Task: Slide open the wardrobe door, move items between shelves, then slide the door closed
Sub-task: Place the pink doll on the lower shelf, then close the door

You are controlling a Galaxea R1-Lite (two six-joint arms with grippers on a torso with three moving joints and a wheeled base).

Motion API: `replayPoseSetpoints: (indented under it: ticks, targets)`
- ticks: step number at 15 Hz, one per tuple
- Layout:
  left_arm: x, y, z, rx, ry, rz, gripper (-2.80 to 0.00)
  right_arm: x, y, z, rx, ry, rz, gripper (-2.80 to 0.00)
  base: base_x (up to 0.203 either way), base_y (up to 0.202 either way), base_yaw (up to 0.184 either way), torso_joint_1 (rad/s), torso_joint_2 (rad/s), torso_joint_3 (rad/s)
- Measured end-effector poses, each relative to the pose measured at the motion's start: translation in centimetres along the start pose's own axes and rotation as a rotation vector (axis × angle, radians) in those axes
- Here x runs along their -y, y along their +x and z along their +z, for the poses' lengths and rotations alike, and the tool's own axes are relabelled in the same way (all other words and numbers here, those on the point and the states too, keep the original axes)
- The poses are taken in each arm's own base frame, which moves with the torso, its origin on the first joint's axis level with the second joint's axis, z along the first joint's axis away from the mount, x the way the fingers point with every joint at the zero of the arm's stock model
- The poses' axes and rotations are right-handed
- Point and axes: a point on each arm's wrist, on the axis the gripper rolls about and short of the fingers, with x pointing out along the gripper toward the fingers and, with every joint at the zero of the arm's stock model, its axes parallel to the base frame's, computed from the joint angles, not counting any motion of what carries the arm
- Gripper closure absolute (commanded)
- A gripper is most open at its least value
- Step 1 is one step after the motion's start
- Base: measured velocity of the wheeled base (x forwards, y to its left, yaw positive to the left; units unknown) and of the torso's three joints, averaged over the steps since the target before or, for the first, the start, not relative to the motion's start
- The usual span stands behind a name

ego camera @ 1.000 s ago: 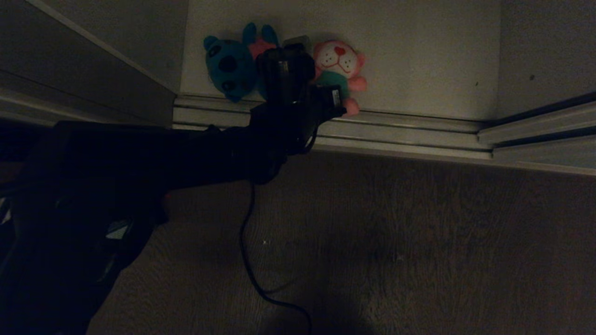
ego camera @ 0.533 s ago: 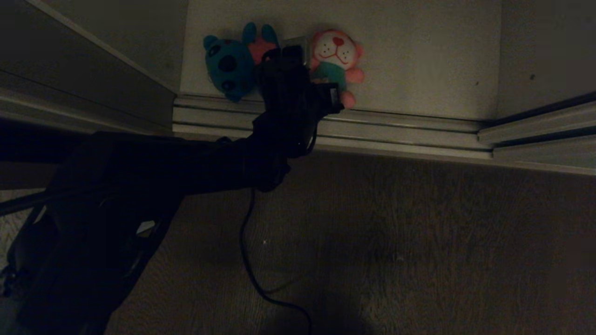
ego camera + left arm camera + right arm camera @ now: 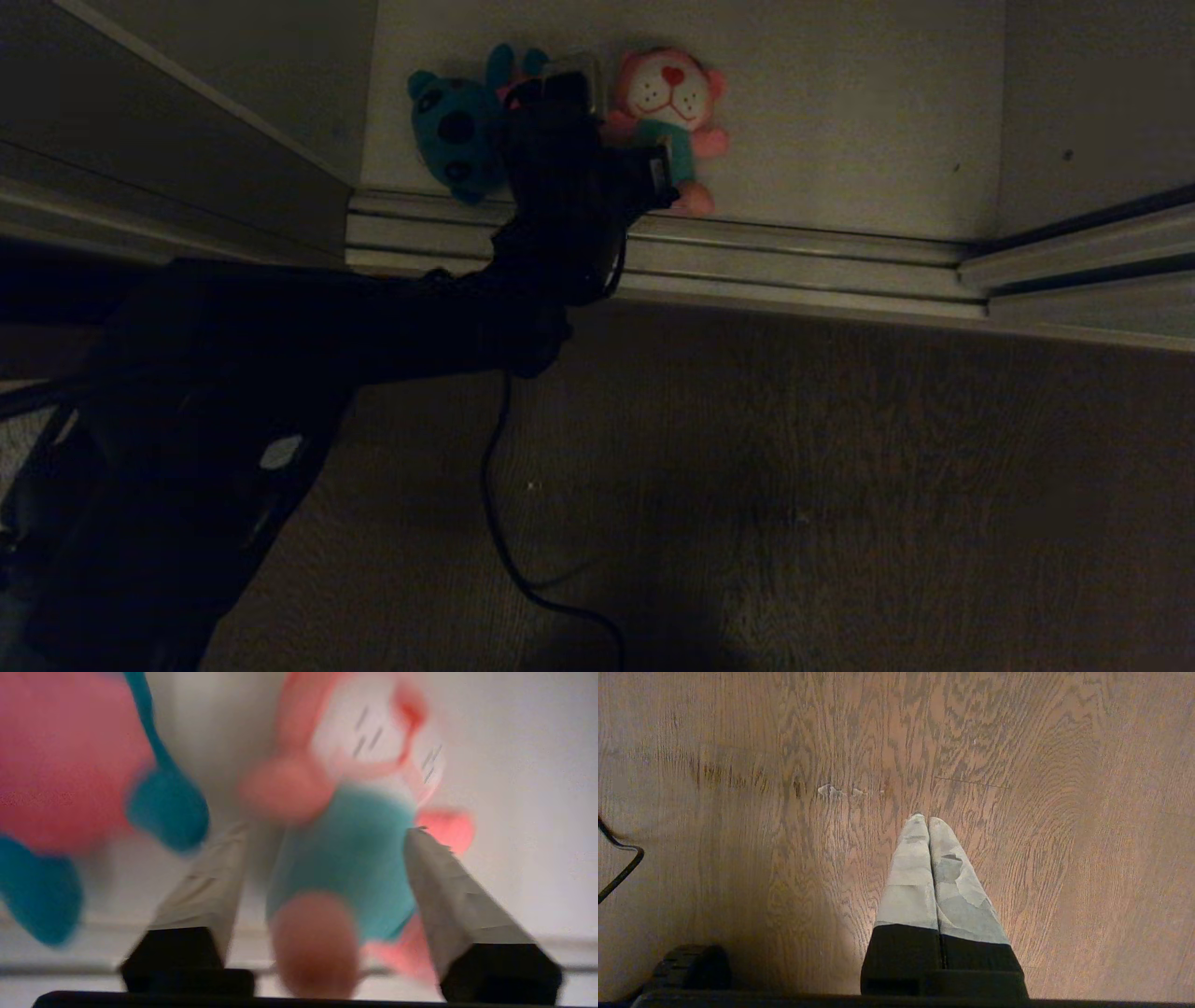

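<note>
Two plush items lie side by side at the front of the off-white shelf [image 3: 840, 112]. The blue one [image 3: 453, 126] has dark patches and a pink shirt [image 3: 46, 765]. The pink one [image 3: 672, 93] has a white face and a teal shirt [image 3: 355, 858]. My left gripper [image 3: 574, 79] reaches over the door tracks between the two toys. In the left wrist view this gripper [image 3: 325, 830] is open, one finger on each side of the pink toy's teal body, with a gap showing beside one finger. The sliding wardrobe door [image 3: 168, 140] stands left of the opening. My right gripper [image 3: 924, 820] hangs shut over the floor.
Light metal door tracks [image 3: 794, 266] run across the front of the shelf. A cream side wall [image 3: 1092, 93] bounds the shelf on the right. Dark wood-grain floor [image 3: 840, 485] lies in front, with a black cable [image 3: 495, 523] trailing over it.
My left arm has reached a little deeper over the shelf. The pink toy has shifted deeper and sits straighter. The blue toy has stayed put.
</note>
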Motion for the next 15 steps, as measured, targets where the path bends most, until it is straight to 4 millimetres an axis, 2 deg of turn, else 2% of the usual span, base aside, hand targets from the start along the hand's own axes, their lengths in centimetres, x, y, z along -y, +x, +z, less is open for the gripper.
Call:
replayPoseSetpoints:
  ticks: [5, 6, 7, 11, 13, 15]
  targets:
    - [-0.3, -1.2, 6.5, 0.041, 0.001, 0.004, -2.8, 0.0, 0.0, 0.0, 0.0, 0.0, 0.001, 0.0, 0.0, 0.0, 0.0, 0.0, 0.0, 0.0]
    - [-0.4, -1.6, 7.8, 0.024, 0.006, 0.01, -0.94, 0.0, 0.0, 0.0, 0.0, 0.0, 0.0, 0.0, 0.0, 0.0, 0.0, 0.0, 0.0, 0.0]
    - [-0.6, -2.2, 9.1, -0.002, 0.012, 0.02, 0.0, 0.0, 0.0, 0.0, 0.0, 0.0, 0.0, 0.0, 0.0, 0.0, 0.0, 0.0, 0.0, 0.0]
    - [-1.6, -5.7, 13.6, -0.253, 0.028, 0.048, 0.0, 0.0, 0.0, 0.0, 0.0, 0.0, 0.0, 0.0, 0.0, 0.0, 0.0, 0.0, 0.0, 0.0]
    - [-2.4, -8.6, 15.3, -0.417, 0.05, 0.06, 0.0, 0.0, 0.0, 0.0, 0.0, 0.0, 0.0, 0.0, 0.0, 0.0, 0.0, 0.0, 0.0, 0.0]
    - [-3.5, -12.5, 16.8, -0.582, 0.094, 0.053, 0.0, 0.0, 0.0, 0.0, 0.0, 0.0, 0.0, 0.0, 0.0, 0.0, 0.0, 0.0, 0.0, 0.0]
